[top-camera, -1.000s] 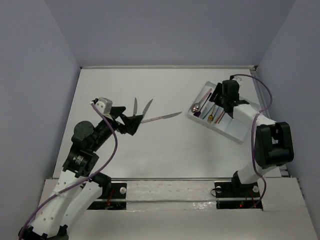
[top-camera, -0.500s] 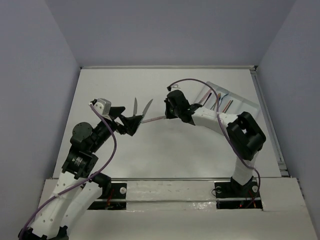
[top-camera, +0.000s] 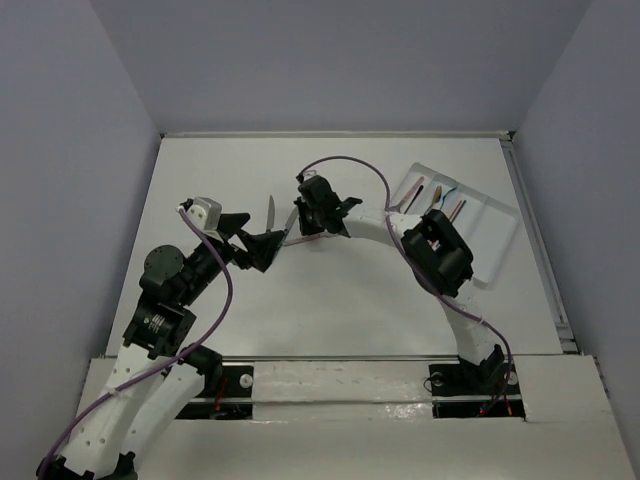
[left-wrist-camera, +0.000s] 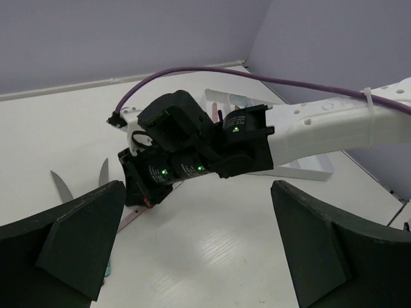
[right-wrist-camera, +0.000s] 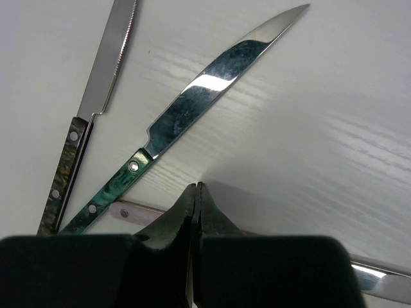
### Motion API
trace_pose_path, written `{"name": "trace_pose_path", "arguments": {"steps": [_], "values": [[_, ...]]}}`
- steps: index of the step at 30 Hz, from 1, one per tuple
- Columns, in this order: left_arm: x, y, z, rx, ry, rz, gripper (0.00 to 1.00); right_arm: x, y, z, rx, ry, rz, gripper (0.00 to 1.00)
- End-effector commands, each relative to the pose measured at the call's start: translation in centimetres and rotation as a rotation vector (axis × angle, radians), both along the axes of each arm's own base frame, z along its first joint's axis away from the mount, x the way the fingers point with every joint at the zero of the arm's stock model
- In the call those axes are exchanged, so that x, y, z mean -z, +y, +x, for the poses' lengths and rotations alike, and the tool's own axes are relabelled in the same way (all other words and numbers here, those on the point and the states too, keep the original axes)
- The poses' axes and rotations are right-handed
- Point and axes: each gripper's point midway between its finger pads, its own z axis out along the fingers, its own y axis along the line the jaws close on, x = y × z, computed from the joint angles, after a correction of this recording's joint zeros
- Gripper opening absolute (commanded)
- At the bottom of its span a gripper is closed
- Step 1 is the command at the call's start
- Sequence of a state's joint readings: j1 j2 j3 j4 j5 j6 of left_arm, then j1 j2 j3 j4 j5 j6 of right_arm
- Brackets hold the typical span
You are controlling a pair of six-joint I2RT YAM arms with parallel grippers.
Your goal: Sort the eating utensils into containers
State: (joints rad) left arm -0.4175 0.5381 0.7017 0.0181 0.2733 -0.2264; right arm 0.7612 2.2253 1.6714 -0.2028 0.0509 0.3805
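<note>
Reaching across the white table (top-camera: 330, 310), the right gripper (right-wrist-camera: 194, 192) hangs with its two black fingers pressed flat together and nothing between them. Its tips sit just over the pale pinkish handle of a silver knife (right-wrist-camera: 138, 212); whether they touch it is hard to say. Just beyond lie a silver knife with a green marbled handle (right-wrist-camera: 212, 77) and, beside it, a silver knife with a mottled brown handle (right-wrist-camera: 106, 67), their handles close and their blades fanning apart. The left gripper (left-wrist-camera: 196, 218) faces these knives from the other side with its dark fingers spread wide, holding nothing. The white shallow divided plastic tray (top-camera: 492, 236) sits well apart at the table's right, with a few slim cutlery pieces (top-camera: 440, 203) in its far compartments.
</note>
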Motion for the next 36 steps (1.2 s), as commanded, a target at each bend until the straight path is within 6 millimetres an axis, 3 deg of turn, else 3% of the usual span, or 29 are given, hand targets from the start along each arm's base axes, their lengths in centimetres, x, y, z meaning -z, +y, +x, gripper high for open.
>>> {"name": "trace_pose_path", "arguments": {"steps": [1, 5, 9, 14, 18, 23, 27, 29, 32, 34, 36], "values": [[-2.6, 0.1, -0.3, 0.003, -0.076, -0.037, 0.99, -0.2, 2.9, -2.0, -0.081, 0.017, 0.017, 0.00], [-2.7, 0.1, -0.4, 0.006, -0.076, -0.038, 0.99, 1.0, 3.7, -4.0, -0.120, 0.035, -0.006, 0.00], [-2.7, 0.1, -0.4, 0.004, -0.077, -0.037, 0.99, 1.7, 2.7, -5.7, -0.119, 0.061, -0.018, 0.00], [-2.7, 0.1, -0.4, 0.006, -0.076, -0.038, 0.99, 1.6, -0.1, -8.8, -0.124, 0.077, -0.027, 0.00], [-2.7, 0.0, -0.4, 0.009, -0.078, -0.039, 0.99, 1.4, -3.5, -11.7, -0.134, 0.101, -0.071, 0.00], [-2.6, 0.0, -0.3, 0.009, -0.075, -0.037, 0.99, 0.4, -5.3, -12.9, -0.127, 0.095, -0.081, 0.00], [-2.4, 0.0, -0.3, 0.009, -0.072, -0.034, 0.99, -1.8, -5.2, -12.8, -0.131, 0.064, -0.051, 0.13], [-2.4, 0.0, -0.2, 0.006, -0.070, -0.034, 0.99, -3.9, -5.1, -12.3, -0.124, 0.018, -0.026, 0.22], [-2.4, 0.0, -0.2, 0.009, -0.071, -0.034, 0.99, -5.4, -5.6, -11.3, -0.113, -0.035, -0.065, 0.40], [-2.5, 0.0, -0.3, 0.010, -0.075, -0.035, 0.99, -5.2, -6.6, -10.3, -0.077, -0.054, -0.118, 0.55], [-2.6, 0.0, -0.4, 0.009, -0.076, -0.036, 0.99, -4.6, -8.2, -8.3, -0.018, -0.054, -0.162, 0.58]]}}
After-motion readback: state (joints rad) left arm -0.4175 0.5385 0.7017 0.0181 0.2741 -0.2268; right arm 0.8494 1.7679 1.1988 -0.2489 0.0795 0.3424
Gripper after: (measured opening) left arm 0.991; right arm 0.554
